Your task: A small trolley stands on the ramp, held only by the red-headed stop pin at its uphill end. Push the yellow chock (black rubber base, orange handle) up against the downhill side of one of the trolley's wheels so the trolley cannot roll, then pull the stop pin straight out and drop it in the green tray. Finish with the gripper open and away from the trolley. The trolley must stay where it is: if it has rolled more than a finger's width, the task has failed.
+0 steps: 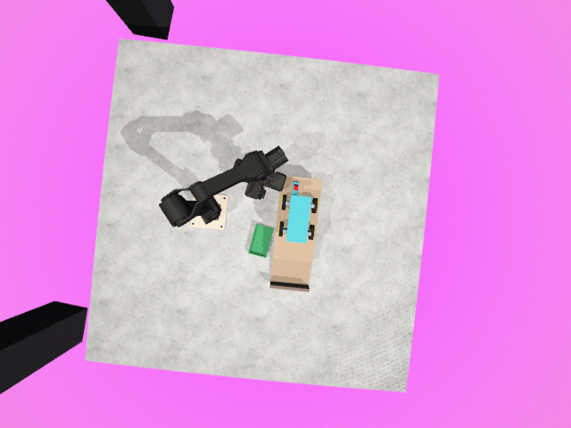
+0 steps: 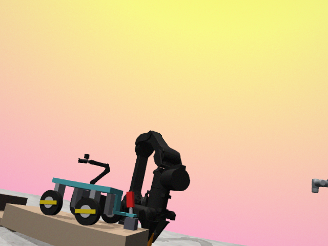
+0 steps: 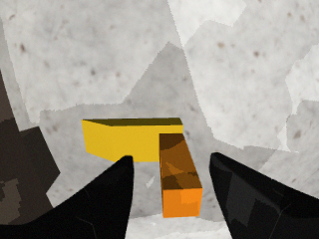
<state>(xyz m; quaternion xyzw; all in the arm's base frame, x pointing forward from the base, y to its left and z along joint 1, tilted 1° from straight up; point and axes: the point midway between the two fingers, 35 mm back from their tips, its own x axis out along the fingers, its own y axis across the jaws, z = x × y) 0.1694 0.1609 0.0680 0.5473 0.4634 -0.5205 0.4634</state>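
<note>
The yellow chock (image 3: 120,138) (image 2: 150,240) lies on the grey floor off the ramp, its orange handle (image 3: 181,186) sticking up. My gripper (image 3: 171,162) (image 2: 156,232) (image 1: 256,189) is open, low over the floor beside the ramp's uphill end, one finger on each side of the handle with a gap to both. The trolley (image 1: 298,216) (image 2: 87,185), with a teal deck and black wheels, stands on the tan ramp (image 1: 290,267) (image 2: 66,230). The red-headed stop pin (image 1: 295,187) (image 2: 129,199) stands upright at its uphill end. The arm hides the chock in the overhead view.
The green tray (image 1: 260,239) lies on the floor left of the ramp, between it and the arm's base plate (image 1: 222,216). Black beams (image 1: 32,336) (image 1: 144,16) stand beyond the floor's left and top edges.
</note>
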